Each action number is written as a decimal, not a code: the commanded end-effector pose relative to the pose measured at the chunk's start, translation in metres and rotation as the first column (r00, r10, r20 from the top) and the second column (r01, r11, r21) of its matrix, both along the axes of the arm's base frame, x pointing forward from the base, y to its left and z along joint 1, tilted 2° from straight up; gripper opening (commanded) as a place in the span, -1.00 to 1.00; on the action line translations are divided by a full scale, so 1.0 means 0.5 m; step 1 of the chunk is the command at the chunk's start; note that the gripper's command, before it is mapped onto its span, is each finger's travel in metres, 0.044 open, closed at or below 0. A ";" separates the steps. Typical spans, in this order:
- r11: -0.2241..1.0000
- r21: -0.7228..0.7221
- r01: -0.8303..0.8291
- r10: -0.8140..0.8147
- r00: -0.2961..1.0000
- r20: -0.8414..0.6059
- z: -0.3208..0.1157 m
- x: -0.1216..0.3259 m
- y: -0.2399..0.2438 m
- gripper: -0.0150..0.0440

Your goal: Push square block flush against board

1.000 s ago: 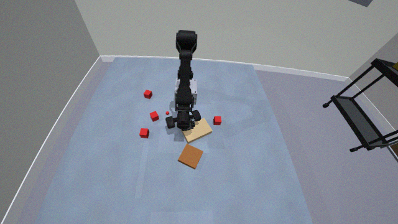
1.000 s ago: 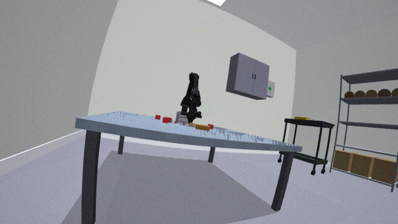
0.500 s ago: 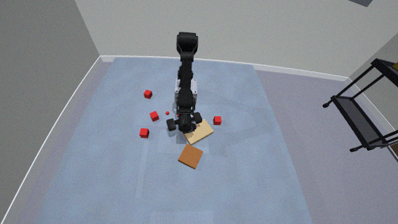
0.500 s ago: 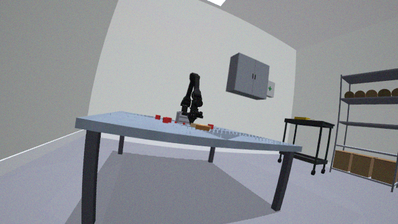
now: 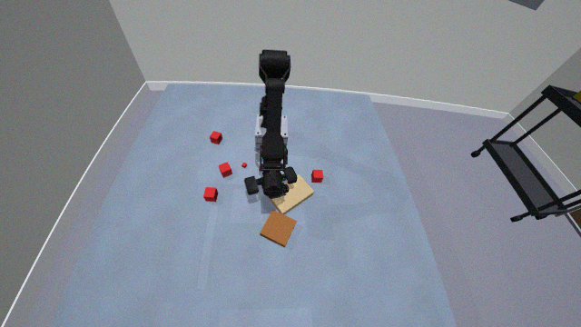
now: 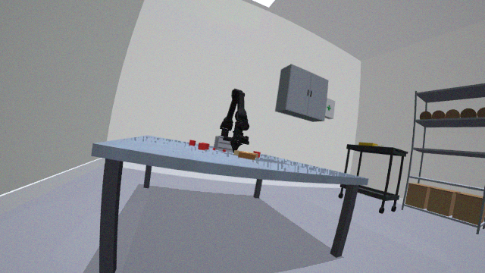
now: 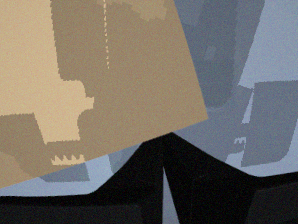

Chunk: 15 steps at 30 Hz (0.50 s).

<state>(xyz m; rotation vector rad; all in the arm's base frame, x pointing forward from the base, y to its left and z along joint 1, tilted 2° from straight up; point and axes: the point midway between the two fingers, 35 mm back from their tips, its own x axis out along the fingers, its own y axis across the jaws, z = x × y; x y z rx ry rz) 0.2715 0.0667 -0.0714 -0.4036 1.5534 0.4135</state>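
Note:
The tan rectangular board (image 5: 298,193) (image 7: 25,60) lies flat and turned at an angle, partly hidden under the arm in the top view. The orange-brown square block (image 5: 278,228) (image 6: 248,155) lies flat in front of it. A front corner of the board is at or very near the block's back side; I cannot tell if they touch. A wedge-shaped gap lies between their sides, so they are not flush. My gripper (image 6: 236,151) (image 7: 160,136) is shut and empty, pointing down. Its tips are at the board's near edge in the wrist view, close to a corner; contact is unclear.
Red cubes (image 5: 215,137) (image 5: 225,169) (image 5: 211,194) lie left of the arm. Another red cube (image 5: 317,175) lies just right of the board. A tiny red cube (image 5: 244,164) lies near the arm's base. A black cart (image 5: 517,173) stands off the table at right.

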 end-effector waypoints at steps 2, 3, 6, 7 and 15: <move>1.000 0.007 0.002 -0.002 1.000 0.005 0.000 0.013 0.011 -0.49; 1.000 0.007 0.002 -0.002 1.000 0.005 0.000 0.014 0.013 -0.49; 1.000 0.007 0.002 -0.002 1.000 0.006 0.000 0.019 0.017 -0.49; 1.000 0.007 0.002 -0.002 1.000 0.006 0.000 0.021 0.018 -0.49; 1.000 0.008 0.002 -0.002 1.000 0.006 0.000 0.033 0.029 -0.49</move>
